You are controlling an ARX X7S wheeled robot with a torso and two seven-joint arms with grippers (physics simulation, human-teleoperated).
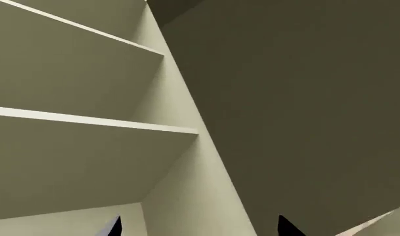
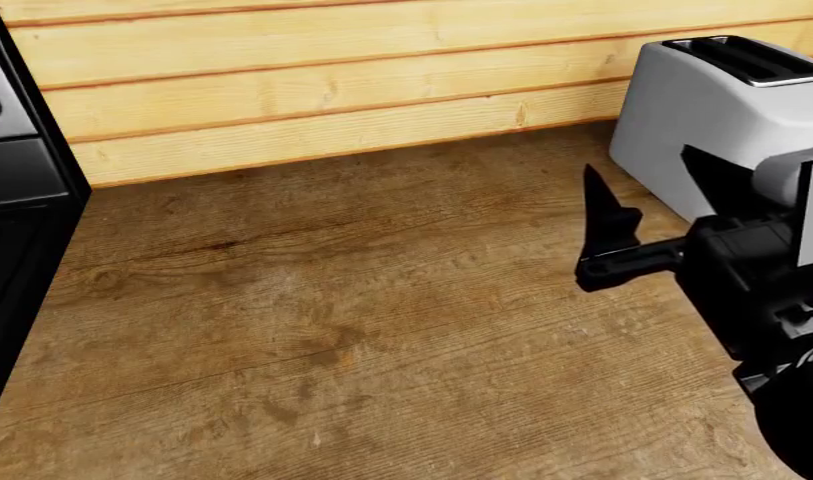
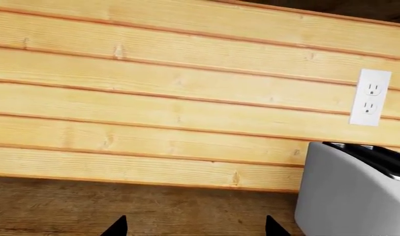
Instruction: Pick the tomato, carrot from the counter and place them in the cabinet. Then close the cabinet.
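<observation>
The brown wood-grain counter [image 2: 326, 330] is spreading wide across the head view, running back to a wall of pale horizontal wooden planks [image 2: 339, 80], and most of its surface is lying bare. A white-grey toaster [image 2: 706, 120] is sitting directly on it at the far right, close to the plank wall, with its dark slots facing up. At the left edge the counter is meeting the black side of a stove [image 2: 13, 230].

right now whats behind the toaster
Behind the toaster runs a wood plank wall with a white outlet above it. The wall's foot right behind the toaster is covered.
</observation>
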